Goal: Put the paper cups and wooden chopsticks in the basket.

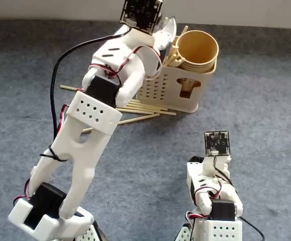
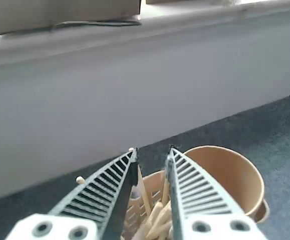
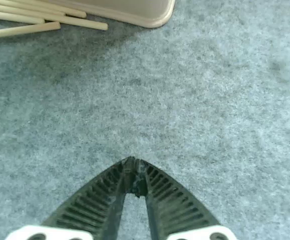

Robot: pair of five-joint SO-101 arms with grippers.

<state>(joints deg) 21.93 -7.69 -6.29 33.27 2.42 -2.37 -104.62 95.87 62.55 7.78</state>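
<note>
A cream perforated basket (image 1: 171,91) stands at the back of the grey carpet and holds stacked tan paper cups (image 1: 198,49) and several wooden chopsticks (image 1: 173,56). My left gripper (image 1: 167,31) hovers over the basket's near-left corner. In the left wrist view this gripper (image 2: 152,151) is narrowly open above the chopsticks (image 2: 155,217) standing in the basket, with the paper cup (image 2: 230,175) beside it. More chopsticks (image 1: 141,108) lie on the carpet by the basket's left foot. My right gripper (image 3: 134,165) is shut and empty, low over bare carpet in front of the basket.
The left arm (image 1: 87,130) stretches diagonally across the left half of the carpet. The right arm (image 1: 213,196) sits folded at the front right. A pale wall (image 2: 134,85) rises behind the basket. In the right wrist view, loose chopsticks (image 3: 39,20) and the basket's base (image 3: 134,10) lie ahead.
</note>
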